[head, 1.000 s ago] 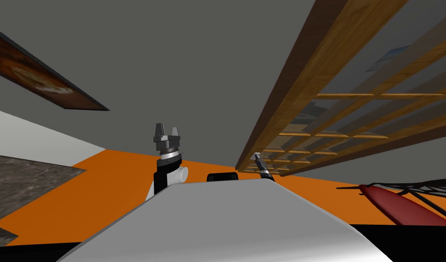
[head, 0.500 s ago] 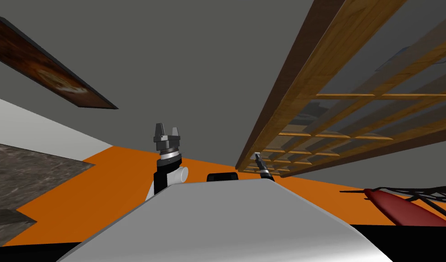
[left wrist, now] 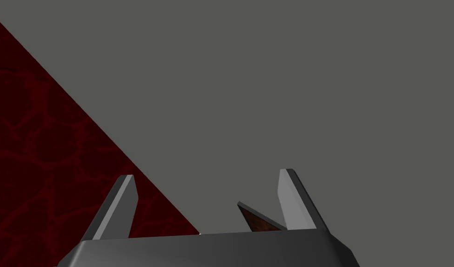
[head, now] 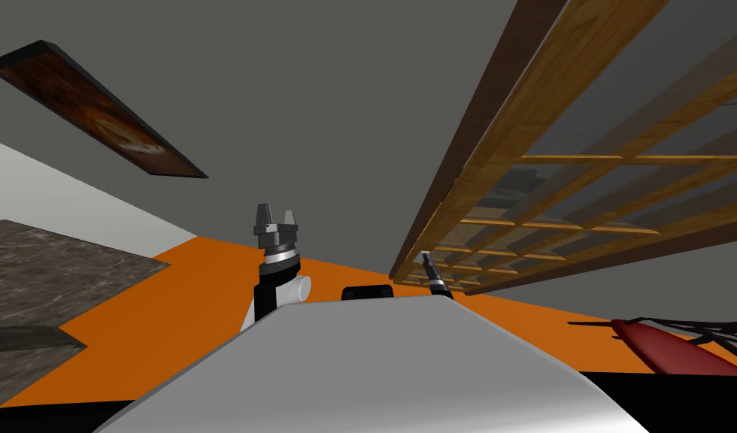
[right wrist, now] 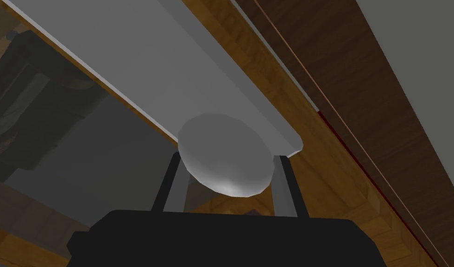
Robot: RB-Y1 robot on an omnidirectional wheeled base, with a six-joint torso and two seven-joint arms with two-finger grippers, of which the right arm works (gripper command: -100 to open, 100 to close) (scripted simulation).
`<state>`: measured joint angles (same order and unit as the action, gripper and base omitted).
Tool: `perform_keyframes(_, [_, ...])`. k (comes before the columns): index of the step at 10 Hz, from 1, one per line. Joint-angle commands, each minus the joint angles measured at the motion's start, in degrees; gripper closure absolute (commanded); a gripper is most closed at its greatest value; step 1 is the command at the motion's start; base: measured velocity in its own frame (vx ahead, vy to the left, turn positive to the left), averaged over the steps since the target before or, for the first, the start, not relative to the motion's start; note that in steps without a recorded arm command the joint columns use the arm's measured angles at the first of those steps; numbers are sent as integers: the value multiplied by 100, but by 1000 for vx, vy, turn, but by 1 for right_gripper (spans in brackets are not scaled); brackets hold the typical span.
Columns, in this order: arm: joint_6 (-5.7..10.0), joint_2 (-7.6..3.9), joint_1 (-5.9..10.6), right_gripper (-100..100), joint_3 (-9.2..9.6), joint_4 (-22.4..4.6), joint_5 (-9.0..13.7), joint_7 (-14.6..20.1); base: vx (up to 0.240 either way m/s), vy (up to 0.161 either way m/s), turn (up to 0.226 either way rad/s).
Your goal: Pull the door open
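The door (head: 555,98) is a wooden frame with a lattice of panes, slanting across the right of the head view. Its dark jamb (head: 487,98) runs along its left edge. My right gripper (head: 425,258) reaches the door's near edge. In the right wrist view a round grey knob (right wrist: 223,148) sits on a grey plate (right wrist: 175,60), and my right gripper (right wrist: 227,158) is shut on it, one finger (right wrist: 282,185) pressing each side. My left gripper (head: 276,214) is raised to the left, away from the door, with its fingers (left wrist: 286,194) open and nothing between them.
Orange floor (head: 179,301) stretches ahead to a grey wall carrying a dark framed picture (head: 104,113). A mottled grey countertop (head: 51,271) lies at the left. A red thing with black wires (head: 660,349) lies low at the right, close to the door.
The wall picture, the countertop and the red thing have slid to the right in the head view, so I have moved. My right gripper stays shut on the knob; the left arm has not moved.
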<state>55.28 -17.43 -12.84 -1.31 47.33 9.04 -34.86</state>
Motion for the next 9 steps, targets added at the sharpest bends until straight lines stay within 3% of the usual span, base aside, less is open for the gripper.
perform_keyframes(1, [3,40,10,100,51,-20,22,195,-37,-19,36])
perform_keyframes(9, [-36,42,95,100,129,-52,338,1315,-39,-15,56])
